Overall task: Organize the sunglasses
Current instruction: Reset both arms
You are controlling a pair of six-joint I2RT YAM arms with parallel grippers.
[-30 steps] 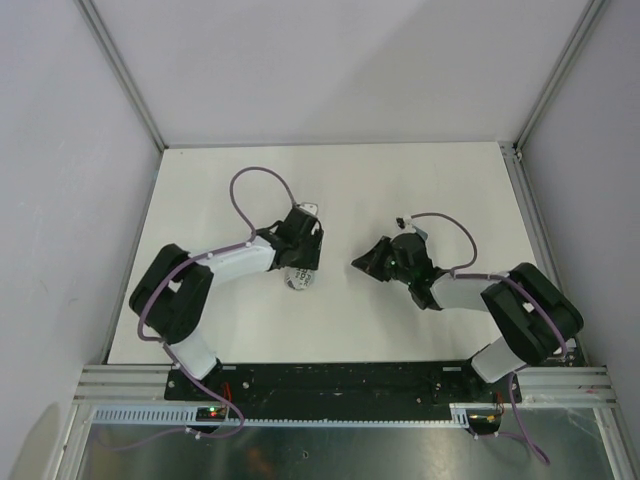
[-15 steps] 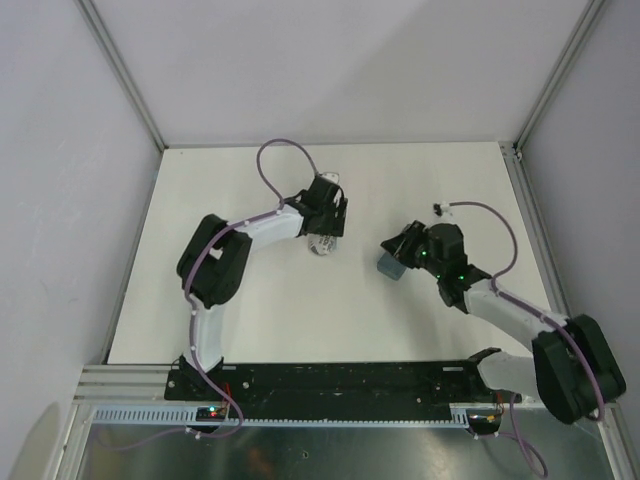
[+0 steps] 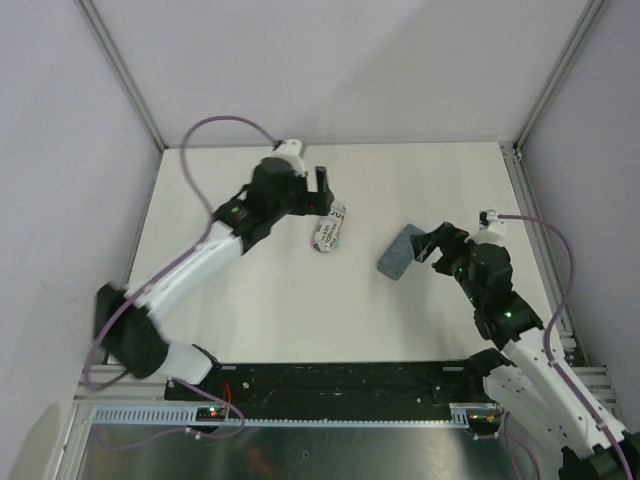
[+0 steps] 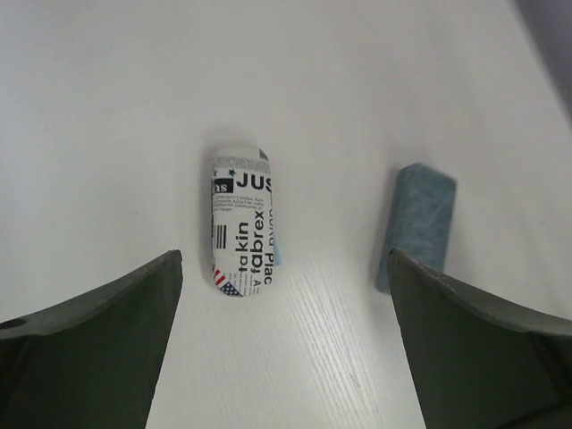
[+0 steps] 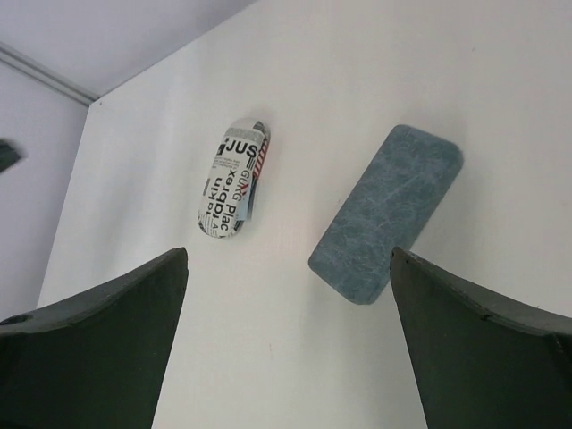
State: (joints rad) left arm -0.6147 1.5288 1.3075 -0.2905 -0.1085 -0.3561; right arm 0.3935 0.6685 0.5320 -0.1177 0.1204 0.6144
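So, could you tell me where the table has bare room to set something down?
Bare: the back of the table behind both cases, and the front strip along its near edge. Crowded: between the printed case and grey-blue case, left claw and right claw alongside.

Printed case (image 3: 327, 229), grey-blue case (image 3: 399, 252) lying apart, open gap between them

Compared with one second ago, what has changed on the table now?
The left arm carried the printed case farther away across the table, then opened its jaws and let go. The right arm drew back to the right; its jaws stand open. Each case stayed on its own arm's side, apart from the other.
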